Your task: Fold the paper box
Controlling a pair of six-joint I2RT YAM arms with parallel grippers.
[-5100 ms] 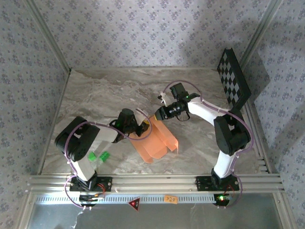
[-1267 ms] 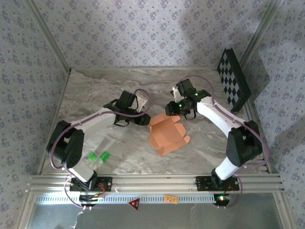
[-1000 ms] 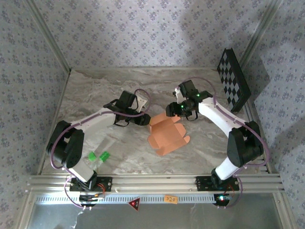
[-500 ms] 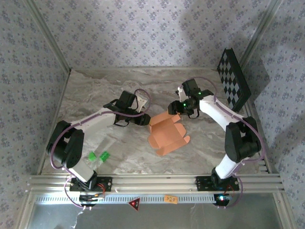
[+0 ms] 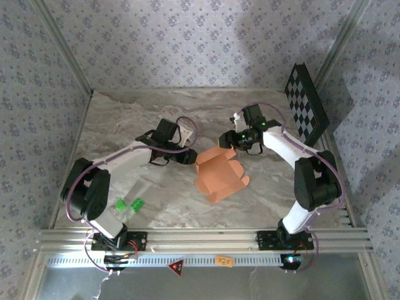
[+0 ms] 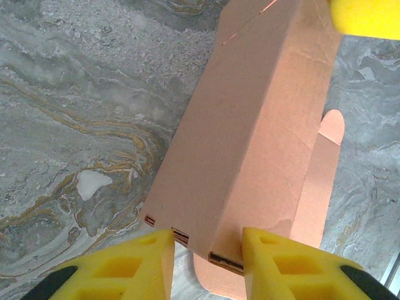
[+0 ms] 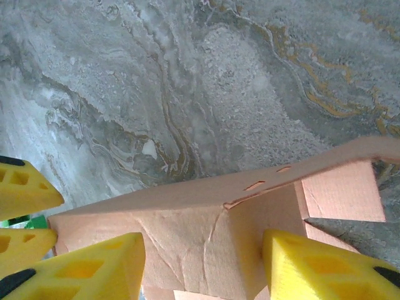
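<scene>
at centre, paper box (image 5: pixel 219 178) free below left gripper (image 6: pixel 205 239), right gripper (image 7: pixel 203 244) part open above it

Your salmon-orange paper box (image 5: pixel 219 178) lies partly folded at the middle of the marble table (image 5: pixel 125 125), far wall raised, rounded tab lying flat.

A robotics lab test cell: left arm (image 5: pixel 122 157) and right arm (image 5: pixel 282 142) bolted to an aluminium rail (image 5: pixel 200 238), a wallpapered enclosure (image 5: pixel 187 44), a checkerboard calibration panel (image 5: pixel 306 103) propped beside the marble-patterned bench (image 5: pixel 125 119).
</scene>
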